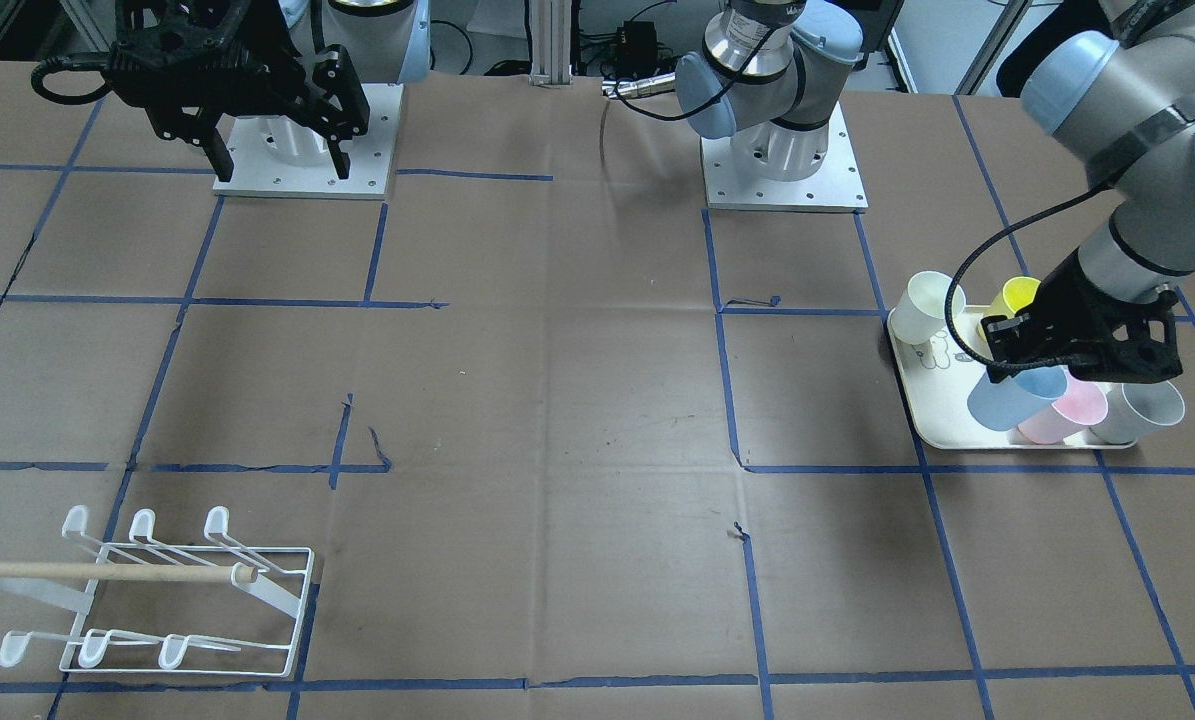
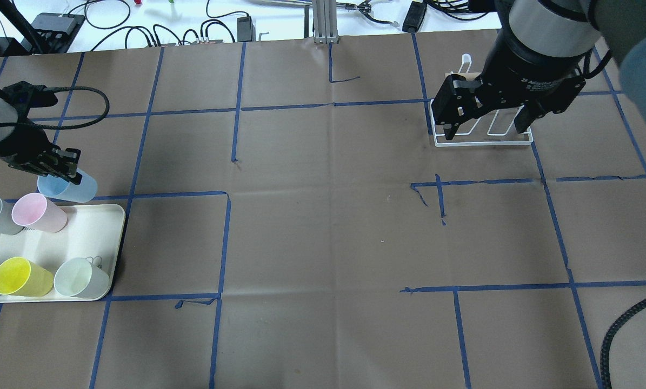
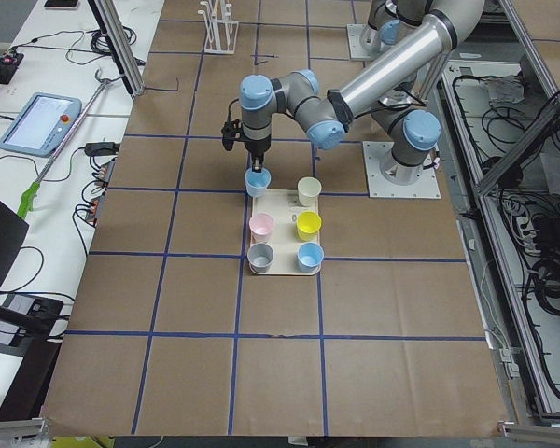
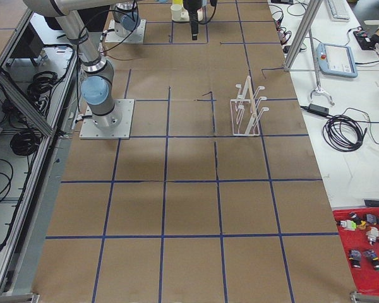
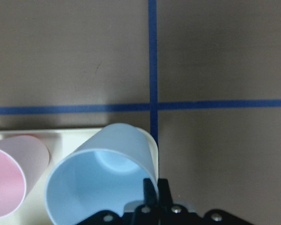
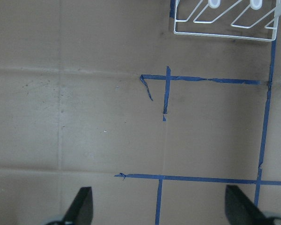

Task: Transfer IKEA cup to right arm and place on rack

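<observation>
While right claw [image 2: 485, 129] wide open, empty, left claw [image 2: 65, 172] tight on blue cup [image 2: 73, 188] at tray [image 2: 97, 233] corner

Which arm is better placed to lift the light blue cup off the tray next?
Left. The left gripper pinches the light blue cup by its rim at the tray corner; the right gripper hangs open far away, on the side of the rack.
</observation>
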Available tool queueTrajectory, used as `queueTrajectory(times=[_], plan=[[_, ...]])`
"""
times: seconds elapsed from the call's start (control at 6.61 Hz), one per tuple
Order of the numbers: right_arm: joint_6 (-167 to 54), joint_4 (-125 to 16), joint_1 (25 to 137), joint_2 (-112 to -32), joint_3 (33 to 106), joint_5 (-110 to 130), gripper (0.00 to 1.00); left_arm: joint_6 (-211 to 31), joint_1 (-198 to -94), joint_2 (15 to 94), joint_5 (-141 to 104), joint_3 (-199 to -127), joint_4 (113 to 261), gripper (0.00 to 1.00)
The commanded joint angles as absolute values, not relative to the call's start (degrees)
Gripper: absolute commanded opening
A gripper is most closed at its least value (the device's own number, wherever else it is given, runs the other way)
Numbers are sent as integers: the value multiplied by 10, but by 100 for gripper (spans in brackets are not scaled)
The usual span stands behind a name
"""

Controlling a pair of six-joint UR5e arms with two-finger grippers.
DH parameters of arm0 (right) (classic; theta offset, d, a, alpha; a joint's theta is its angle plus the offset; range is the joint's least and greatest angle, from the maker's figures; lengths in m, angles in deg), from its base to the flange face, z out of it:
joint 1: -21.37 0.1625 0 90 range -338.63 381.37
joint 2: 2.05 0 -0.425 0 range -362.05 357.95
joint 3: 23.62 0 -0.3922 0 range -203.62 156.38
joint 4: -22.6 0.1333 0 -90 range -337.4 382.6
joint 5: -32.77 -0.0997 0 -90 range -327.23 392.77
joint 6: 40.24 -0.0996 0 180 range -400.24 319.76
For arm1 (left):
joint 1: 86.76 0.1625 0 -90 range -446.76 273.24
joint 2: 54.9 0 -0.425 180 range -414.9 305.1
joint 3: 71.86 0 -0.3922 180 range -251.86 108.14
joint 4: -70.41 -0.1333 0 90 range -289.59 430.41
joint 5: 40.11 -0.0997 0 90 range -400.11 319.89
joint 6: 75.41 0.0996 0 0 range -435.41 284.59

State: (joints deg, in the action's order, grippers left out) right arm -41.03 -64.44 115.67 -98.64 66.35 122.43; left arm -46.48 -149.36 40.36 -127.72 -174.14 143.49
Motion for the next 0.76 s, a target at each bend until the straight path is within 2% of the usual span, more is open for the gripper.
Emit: queueTrajectory(times=[0.0,0.45,0.61], plan=[[-410,-644,1157,-986,664,1224,100,-468,-1530,382,-1212,-1631,1554,0],[-411,-659,1156,-977,666,1227,99,-454,-1561,356,-1065,-1636,1541,0],[-449,-744,1157,-963,678,1219,96,-448,-1564,357,-1005,-1639,1516,0]])
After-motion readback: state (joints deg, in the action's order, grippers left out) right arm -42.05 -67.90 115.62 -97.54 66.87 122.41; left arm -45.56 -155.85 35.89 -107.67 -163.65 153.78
